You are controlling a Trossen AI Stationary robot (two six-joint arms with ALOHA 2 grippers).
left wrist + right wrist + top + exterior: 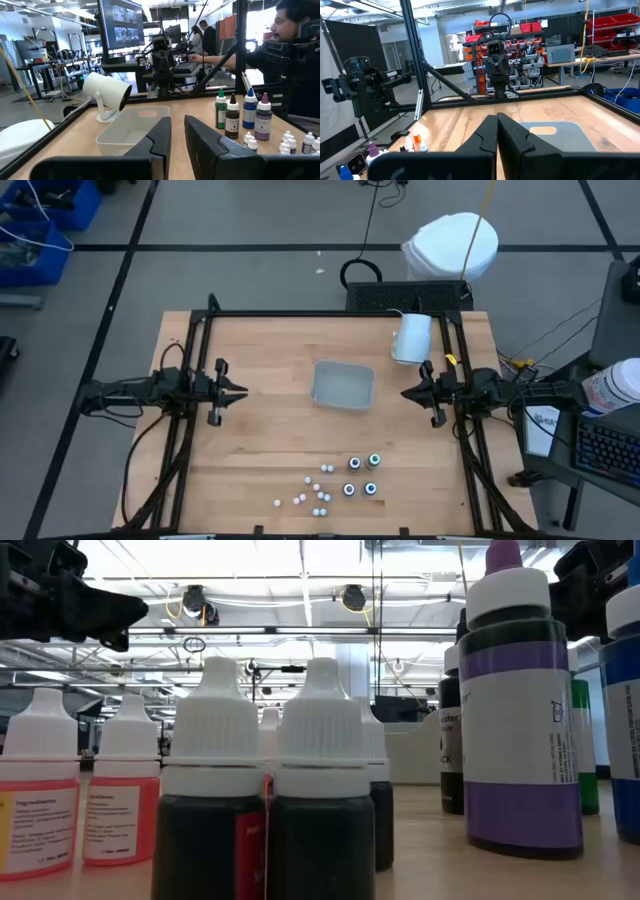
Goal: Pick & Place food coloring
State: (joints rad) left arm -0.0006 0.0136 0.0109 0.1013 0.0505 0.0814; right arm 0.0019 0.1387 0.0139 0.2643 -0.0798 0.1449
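Bottles of food coloring (361,476) sit clustered at the front edge of the desk (260,380), four tall ones beside a scatter of small white-capped ones (313,492), all upright and packed close. Grey tray (343,384) sits mid-desk, well apart from them. Left hand (238,391) hovers at the left side with a narrow gap between its fingers; right hand (408,392) hovers opposite, fingers closed together, gripping nothing. Nothing picked yet. Risk: bottles stand so tight that a finger coming down on one likely knocks its neighbours over, and the small ones could roll off the front edge. White lamp (411,338) near the right arm could get clipped on a swing.
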